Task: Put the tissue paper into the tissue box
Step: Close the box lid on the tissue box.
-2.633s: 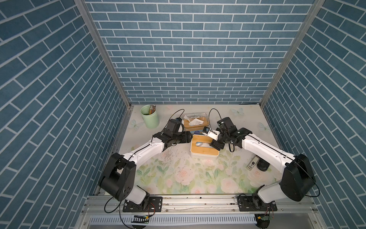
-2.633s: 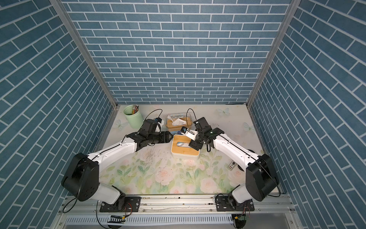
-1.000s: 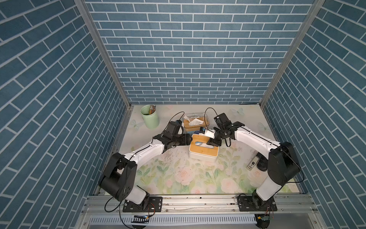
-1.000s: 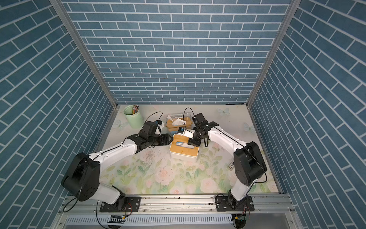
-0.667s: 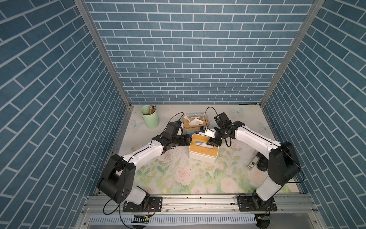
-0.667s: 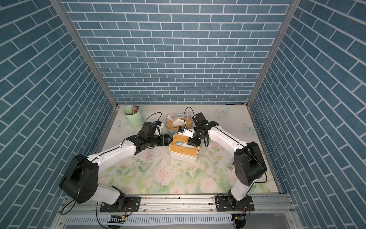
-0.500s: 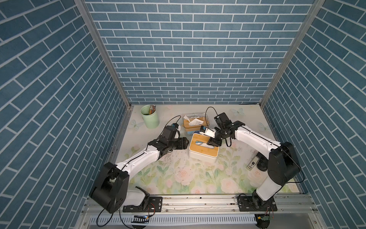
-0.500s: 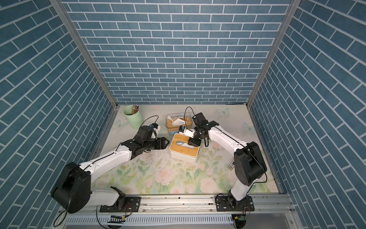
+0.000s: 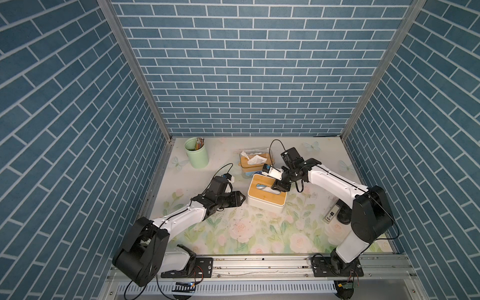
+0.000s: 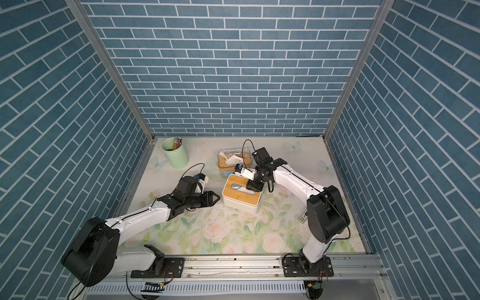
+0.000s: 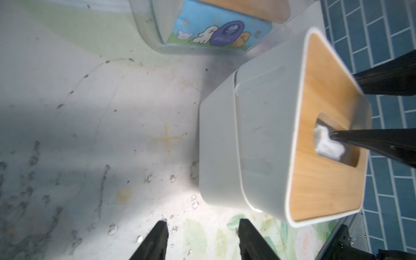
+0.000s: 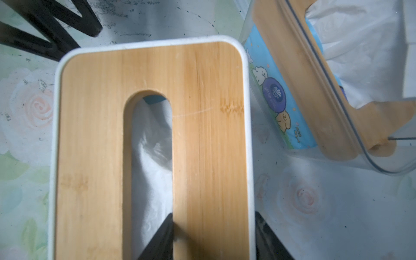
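I can see the tissue paper [image 12: 150,180] lying inside the tissue box [image 9: 263,205], white and crumpled, showing through the long slot [image 12: 148,99] in its wooden lid [image 12: 202,135]. My right claw [image 12: 213,225] is clamped on the tissue box, with one finger down in the slot against the paper and the other pressed to the box's outer side. My left claw [image 11: 202,226] hangs just beside the tissue box, low over the tabletop [image 9: 259,233], with its jaws apart and nothing between them.
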Controlling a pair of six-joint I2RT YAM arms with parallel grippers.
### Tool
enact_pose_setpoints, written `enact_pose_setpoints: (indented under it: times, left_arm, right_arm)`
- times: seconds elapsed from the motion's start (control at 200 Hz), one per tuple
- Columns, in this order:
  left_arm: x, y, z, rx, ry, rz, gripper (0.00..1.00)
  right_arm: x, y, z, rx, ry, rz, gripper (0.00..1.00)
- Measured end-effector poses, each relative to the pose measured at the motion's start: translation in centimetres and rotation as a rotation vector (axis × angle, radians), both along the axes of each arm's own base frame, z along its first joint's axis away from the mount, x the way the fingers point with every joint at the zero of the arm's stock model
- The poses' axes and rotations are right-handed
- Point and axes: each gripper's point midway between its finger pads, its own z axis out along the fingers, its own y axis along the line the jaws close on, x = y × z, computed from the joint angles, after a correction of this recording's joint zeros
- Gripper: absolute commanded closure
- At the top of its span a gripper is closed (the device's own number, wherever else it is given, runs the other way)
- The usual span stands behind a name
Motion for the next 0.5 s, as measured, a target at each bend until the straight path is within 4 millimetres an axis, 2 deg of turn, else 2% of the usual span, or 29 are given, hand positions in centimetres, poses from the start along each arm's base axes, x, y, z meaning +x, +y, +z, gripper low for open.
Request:
enact_pose_setpoints:
  times: [0.11,0.5]
  left_arm:
    - [0.3,-0.7,0.4,-0.037,-0.011,-0.011,0.45]
    - [0.5,-1.4,-0.8,-0.056,0.011,-0.025,0.45]
  right_arm:
    - [0.0,0.0,0.0,0.004,0.003,-0.008,0.76]
    - [0.2,0.1,0.2,0.028,0.014,-0.022,0.83]
